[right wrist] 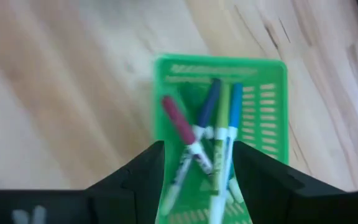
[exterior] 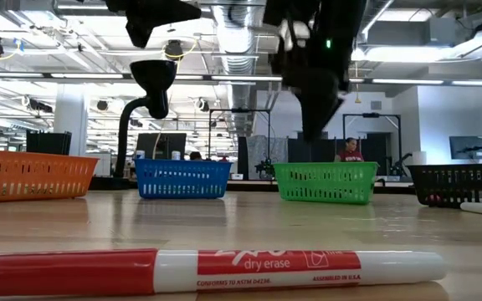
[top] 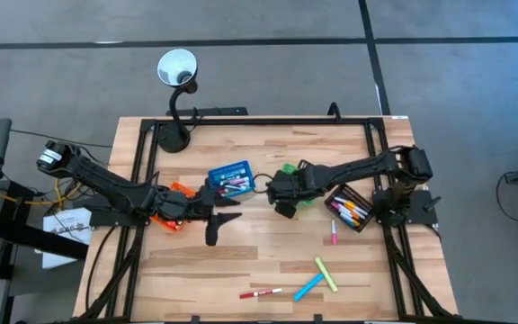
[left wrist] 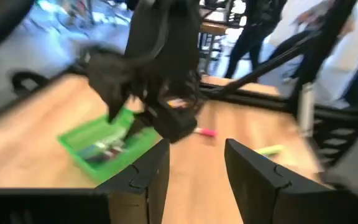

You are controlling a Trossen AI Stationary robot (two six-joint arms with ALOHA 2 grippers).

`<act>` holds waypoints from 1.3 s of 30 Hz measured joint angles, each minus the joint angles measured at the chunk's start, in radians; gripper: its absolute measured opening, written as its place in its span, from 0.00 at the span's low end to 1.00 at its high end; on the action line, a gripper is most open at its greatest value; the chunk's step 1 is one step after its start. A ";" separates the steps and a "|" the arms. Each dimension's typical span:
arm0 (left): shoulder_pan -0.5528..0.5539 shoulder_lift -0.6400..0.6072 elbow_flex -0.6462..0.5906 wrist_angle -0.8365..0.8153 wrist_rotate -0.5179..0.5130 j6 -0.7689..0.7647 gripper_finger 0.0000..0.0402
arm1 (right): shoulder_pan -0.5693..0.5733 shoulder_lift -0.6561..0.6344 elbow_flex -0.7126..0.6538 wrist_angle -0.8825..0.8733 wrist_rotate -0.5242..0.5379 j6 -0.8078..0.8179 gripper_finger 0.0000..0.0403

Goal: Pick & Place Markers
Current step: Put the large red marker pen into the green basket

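1. 1 wooden table (top: 241, 252) carries everything.
2. 2 dark arms reach toward the middle: the left gripper (top: 216, 227) hovers over bare wood near the blue basket, its fingers (left wrist: 148, 180) partly open and holding nothing; the right gripper (top: 283, 202) hangs above the green basket, fingers (right wrist: 138, 174) parted, empty.
3. 4 mesh baskets stand in a row: orange basket (exterior: 28, 174), blue basket (exterior: 182, 178), green basket (exterior: 325, 181), black basket (exterior: 463, 184).
4. markers: about 4 lie in the green basket (right wrist: 197, 134), several in the black and blue baskets, and 4 loose markers (top: 317, 274) lie on the table's near part, 1 of them red-capped (exterior: 207, 272).
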 joint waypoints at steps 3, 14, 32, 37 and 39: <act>0.000 0.000 -0.025 0.004 0.074 -0.123 0.37 | 0.054 0.000 0.073 -0.071 0.000 -0.004 0.45; -0.141 0.024 -0.127 0.077 0.299 -0.228 0.37 | 0.334 -0.018 0.187 -0.197 0.101 0.038 0.38; -0.267 0.492 0.094 0.151 0.188 -0.069 0.37 | 0.518 -0.452 -0.557 1.015 0.042 -0.240 0.32; -0.273 0.529 0.095 0.152 0.206 0.081 0.37 | 0.487 -0.391 -0.679 1.473 -0.055 -0.466 0.32; -0.264 0.544 0.095 0.155 0.205 0.077 0.37 | 0.477 -0.344 -0.671 1.523 -0.058 -0.394 0.32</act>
